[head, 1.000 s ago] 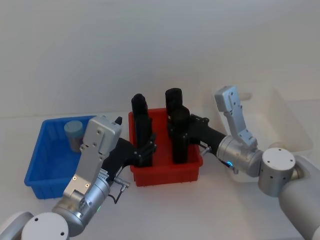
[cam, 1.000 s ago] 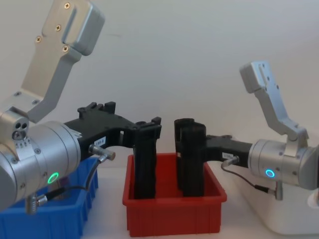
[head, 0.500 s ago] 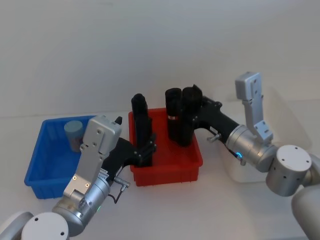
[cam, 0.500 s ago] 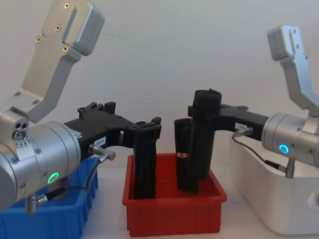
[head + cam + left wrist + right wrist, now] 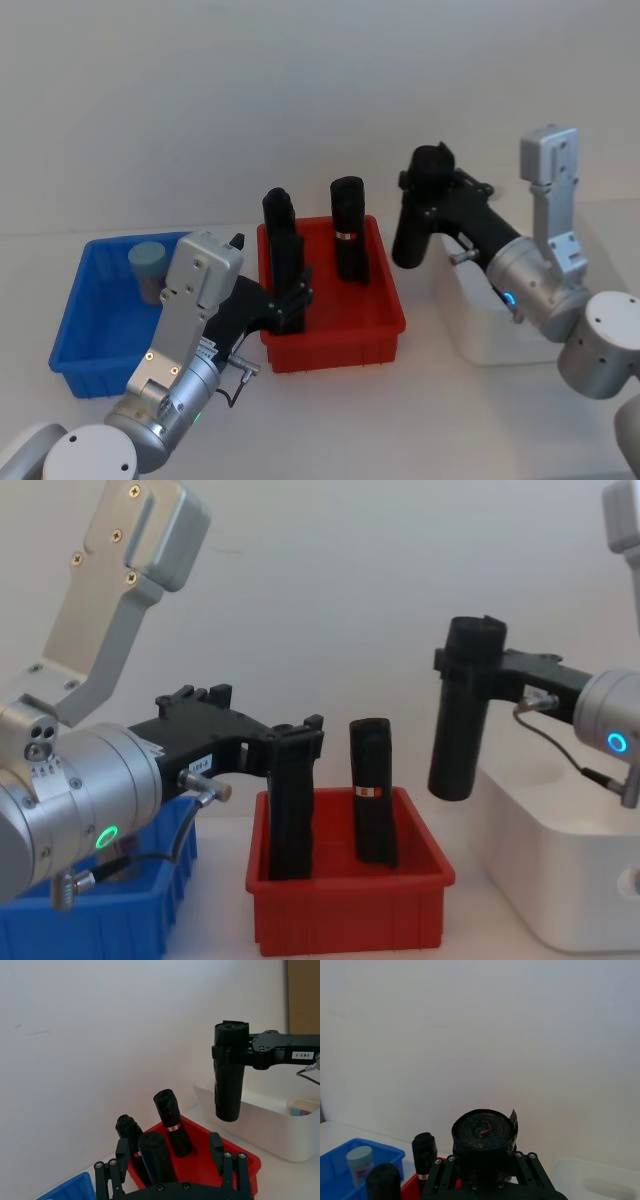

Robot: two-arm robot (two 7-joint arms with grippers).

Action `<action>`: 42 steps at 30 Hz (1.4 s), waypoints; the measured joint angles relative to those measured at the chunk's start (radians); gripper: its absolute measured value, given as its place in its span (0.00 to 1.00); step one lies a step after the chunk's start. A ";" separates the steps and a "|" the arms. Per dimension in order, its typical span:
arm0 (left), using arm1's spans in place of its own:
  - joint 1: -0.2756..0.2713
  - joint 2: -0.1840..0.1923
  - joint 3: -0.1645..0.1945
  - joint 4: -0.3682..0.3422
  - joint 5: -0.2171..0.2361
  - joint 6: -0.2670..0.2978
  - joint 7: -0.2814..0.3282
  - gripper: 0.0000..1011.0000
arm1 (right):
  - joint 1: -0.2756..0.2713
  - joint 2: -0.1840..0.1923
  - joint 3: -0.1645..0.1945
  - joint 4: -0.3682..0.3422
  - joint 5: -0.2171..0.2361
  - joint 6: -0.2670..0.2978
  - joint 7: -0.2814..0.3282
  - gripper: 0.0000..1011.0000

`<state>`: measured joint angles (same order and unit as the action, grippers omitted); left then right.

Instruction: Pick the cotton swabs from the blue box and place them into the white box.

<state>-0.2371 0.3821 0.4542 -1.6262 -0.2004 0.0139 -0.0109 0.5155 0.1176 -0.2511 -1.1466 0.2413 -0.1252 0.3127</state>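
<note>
Your cotton swabs jar (image 5: 149, 262) sat in the far corner of the blue box (image 5: 85, 340), upright, its pale lid showing; the right wrist view caught the same jar (image 5: 359, 1161) inside the blue walls. The blue box stood at the left of the worktop (image 5: 400, 420), just beside the red bin (image 5: 335, 345), and the white box (image 5: 500, 340) stood on the red bin's other side, near the right arm.

Your right hand (image 5: 430, 195) was clamped on a black roll (image 5: 420, 215) — held upright and clear of the bins, hanging above the gap between the red bin and the near rim of the white box. From the chest view the roll (image 5: 462, 715) hung with its lower end about level with the red bin's far rim. The left wrist view showed some small pale item lying inside the white box (image 5: 270, 1125); you could not tell what it was.

Your left hand (image 5: 290, 300) reached into the red bin, its fingers (image 5: 295, 742) open around a second black roll (image 5: 280, 250) standing there. A third black roll (image 5: 350, 230) with a thin red-and-white band stood alone farther back in the red bin, apart from both hands.
</note>
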 joint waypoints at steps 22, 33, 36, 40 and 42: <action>0.000 0.000 0.000 0.000 0.000 0.000 0.000 0.99 | -0.098 0.068 0.069 -0.166 -0.006 0.106 -0.248 0.46; 0.000 0.000 0.000 0.000 0.000 0.000 0.000 0.99 | -0.120 0.087 0.090 -0.187 0.010 0.148 -0.272 0.52; 0.000 0.000 0.000 0.000 0.000 0.000 0.000 0.99 | -0.122 0.090 0.094 -0.187 0.017 0.155 -0.265 0.61; 0.000 0.000 0.000 0.000 0.000 0.000 0.000 0.99 | -0.125 0.093 0.097 -0.187 0.023 0.159 -0.253 0.72; 0.000 0.000 0.000 0.000 0.000 0.000 0.000 0.99 | -0.126 0.093 0.098 -0.187 0.025 0.160 -0.249 0.77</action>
<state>-0.2371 0.3821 0.4543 -1.6262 -0.2004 0.0139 -0.0109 0.3894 0.2111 -0.1528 -1.3336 0.2667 0.0345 0.0638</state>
